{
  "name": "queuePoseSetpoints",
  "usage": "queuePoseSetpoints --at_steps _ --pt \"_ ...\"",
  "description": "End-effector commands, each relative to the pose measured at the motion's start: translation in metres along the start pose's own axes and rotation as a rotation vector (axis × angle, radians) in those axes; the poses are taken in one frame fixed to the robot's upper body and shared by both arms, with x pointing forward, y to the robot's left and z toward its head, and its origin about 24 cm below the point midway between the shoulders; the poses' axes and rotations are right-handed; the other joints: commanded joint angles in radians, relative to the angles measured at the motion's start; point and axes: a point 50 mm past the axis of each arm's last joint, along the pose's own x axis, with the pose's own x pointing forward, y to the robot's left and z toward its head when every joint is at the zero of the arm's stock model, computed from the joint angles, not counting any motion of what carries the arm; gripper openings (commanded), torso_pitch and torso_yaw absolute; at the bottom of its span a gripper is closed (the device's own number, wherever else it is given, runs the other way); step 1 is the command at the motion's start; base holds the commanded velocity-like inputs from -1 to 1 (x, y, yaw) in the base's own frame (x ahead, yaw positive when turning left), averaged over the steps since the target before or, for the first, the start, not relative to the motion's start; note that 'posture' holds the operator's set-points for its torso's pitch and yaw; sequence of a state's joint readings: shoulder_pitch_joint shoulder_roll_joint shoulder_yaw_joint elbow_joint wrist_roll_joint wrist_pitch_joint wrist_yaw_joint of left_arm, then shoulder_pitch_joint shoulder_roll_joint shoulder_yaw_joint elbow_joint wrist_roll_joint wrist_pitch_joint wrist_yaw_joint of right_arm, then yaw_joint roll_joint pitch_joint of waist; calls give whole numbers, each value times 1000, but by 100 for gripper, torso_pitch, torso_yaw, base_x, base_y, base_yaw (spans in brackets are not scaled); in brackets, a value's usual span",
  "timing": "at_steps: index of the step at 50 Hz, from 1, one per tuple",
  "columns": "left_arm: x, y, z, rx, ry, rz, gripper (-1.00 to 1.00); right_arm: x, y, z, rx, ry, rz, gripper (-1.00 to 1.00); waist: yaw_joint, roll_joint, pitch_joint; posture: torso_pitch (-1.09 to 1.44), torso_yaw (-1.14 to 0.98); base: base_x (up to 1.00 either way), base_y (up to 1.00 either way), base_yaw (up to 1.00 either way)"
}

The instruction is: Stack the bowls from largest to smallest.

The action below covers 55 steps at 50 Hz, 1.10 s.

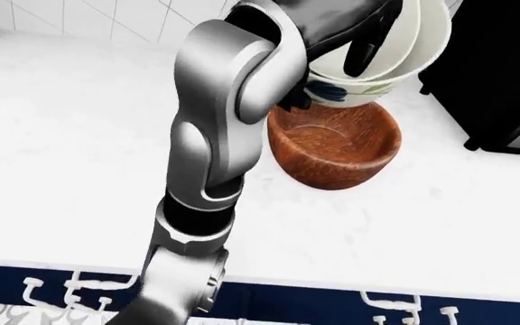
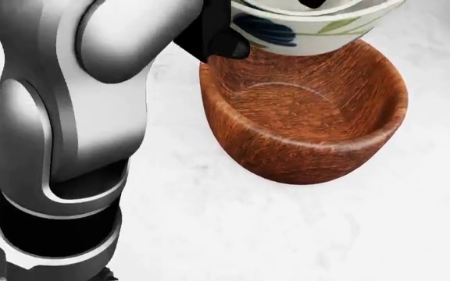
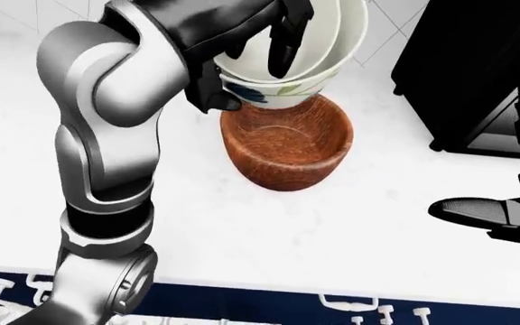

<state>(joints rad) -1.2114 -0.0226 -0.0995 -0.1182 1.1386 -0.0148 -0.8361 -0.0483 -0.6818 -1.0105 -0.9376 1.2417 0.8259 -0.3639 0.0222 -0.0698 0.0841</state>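
The cream bowl (image 1: 382, 64), painted with blue and green leaf marks on its outer wall, is hanging in the air directly above the wooden bowl (image 1: 337, 145), tilted so its mouth faces the top right of the left-eye view. A second, plain cream bowl (image 3: 318, 34) is nesting inside it, its rim showing as an inner ring. The left hand (image 1: 350, 30) is grasping this pair: dark fingers (image 3: 283, 44) are curling over the rim into the inside, while another part of the hand is pressing against the outer wall at the lower left. The painted bowl's base is hovering just over the wooden bowl's rim; whether the two are touching cannot be told.

The wooden bowl is sitting upright on the white marble counter (image 1: 71, 142). The left arm (image 1: 210, 156), grey and black, is rising from the bottom of the view. At the right of the right-eye view the right hand (image 3: 504, 217) is hanging over the counter, well apart from the bowls; its grip state cannot be told. A black appliance (image 3: 477, 74) is standing at the upper right.
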Motion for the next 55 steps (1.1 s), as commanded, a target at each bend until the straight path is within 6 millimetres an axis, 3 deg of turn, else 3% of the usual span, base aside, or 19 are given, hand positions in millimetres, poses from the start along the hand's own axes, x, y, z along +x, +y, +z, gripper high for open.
queuePoseSetpoints --at_steps 1,15,28,40,50,55 --pt "-3 20 11 23 -34 111 -100 -1 -1 10 -14 -59 -2 100 0 -9 -27 0 0 0 0 0" --pt "-4 4 22 -3 -73 121 -100 -3 -2 5 -13 -53 -4 100 1 -15 -28 0 0 0 0 0" --pt "1 -30 32 -24 -88 92 -100 -7 -10 2 -15 -47 -20 100 1 -17 -36 0 0 0 0 0" --pt "3 -57 28 -30 -71 56 -100 -7 -13 -5 -11 -43 -29 100 -3 -12 -44 0 0 0 0 0" --pt "2 -66 27 -46 -66 29 -100 -8 -15 -6 -10 -41 -34 100 -3 -11 -46 0 0 0 0 0" --pt "2 -67 27 -50 -67 19 -66 -7 -15 -7 -10 -41 -36 100 -2 -12 -46 0 0 0 0 0"
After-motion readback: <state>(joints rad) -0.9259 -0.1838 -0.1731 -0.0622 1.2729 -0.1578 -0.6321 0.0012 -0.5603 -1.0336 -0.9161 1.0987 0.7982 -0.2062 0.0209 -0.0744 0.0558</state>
